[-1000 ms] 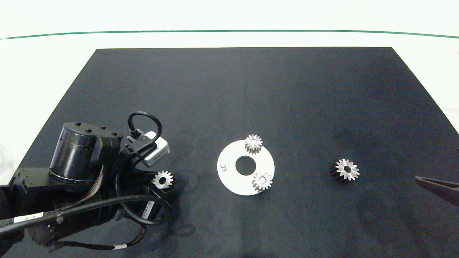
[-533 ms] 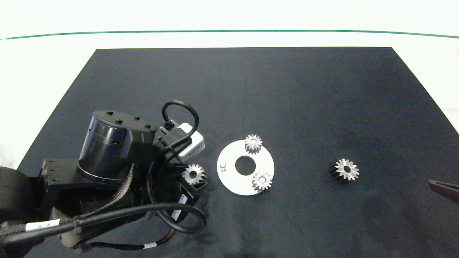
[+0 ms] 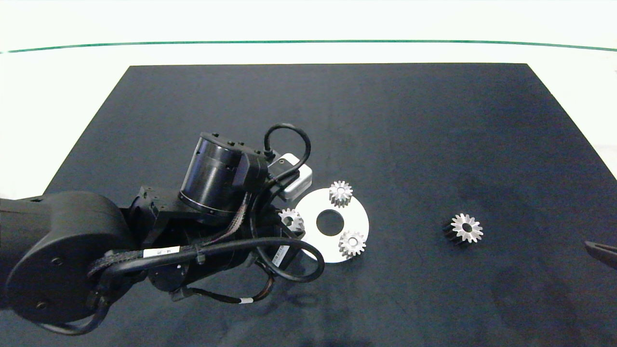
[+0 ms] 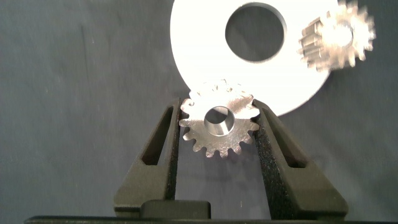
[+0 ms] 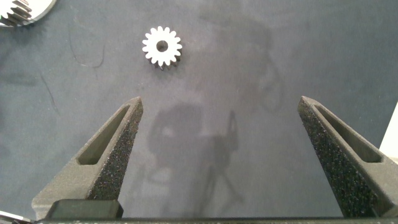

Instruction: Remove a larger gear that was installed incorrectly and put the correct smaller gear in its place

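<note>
Left gripper [image 4: 219, 121] clamped on the smaller gear [image 3: 291, 219] over the white disc's [image 3: 359, 218] edge, beside two mounted gears; larger gear [image 3: 462, 228] apart on mat; right gripper [image 5: 221, 155] spread wide.

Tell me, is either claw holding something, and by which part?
The left claw grips the smaller gear by opposite sides of its toothed edge, above the white disc. The right claw is open, holding nothing.

You are viewing the right gripper [image 5: 221, 146], fingers spread wide, hovering near the larger gear [image 5: 162, 46] lying flat on the dark mat [image 5: 298, 56].
</note>
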Available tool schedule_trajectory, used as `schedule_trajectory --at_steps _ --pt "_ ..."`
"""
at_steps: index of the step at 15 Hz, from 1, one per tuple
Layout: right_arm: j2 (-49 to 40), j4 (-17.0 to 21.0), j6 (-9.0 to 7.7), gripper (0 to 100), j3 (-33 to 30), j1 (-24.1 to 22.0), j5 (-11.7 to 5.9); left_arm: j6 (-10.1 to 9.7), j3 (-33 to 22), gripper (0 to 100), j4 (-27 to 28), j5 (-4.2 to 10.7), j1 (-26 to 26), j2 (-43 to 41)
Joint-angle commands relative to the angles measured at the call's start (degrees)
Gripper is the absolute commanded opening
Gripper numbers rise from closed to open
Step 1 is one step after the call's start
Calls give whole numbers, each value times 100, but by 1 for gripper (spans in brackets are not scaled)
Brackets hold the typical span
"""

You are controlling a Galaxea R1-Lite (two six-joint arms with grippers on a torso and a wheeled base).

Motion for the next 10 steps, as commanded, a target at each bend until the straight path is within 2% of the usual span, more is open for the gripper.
schedule_trajectory --at_steps 1,4,10 --pt "-3 11 -10 100 26 -9 10 11 -105 25 1 31 21 225" --pt "-3 11 -10 100 35 -9 10 11 -114 25 -8 128 21 278" --pt "-12 11 -10 100 88 0 19 11 -290 25 -8 136 47 392"
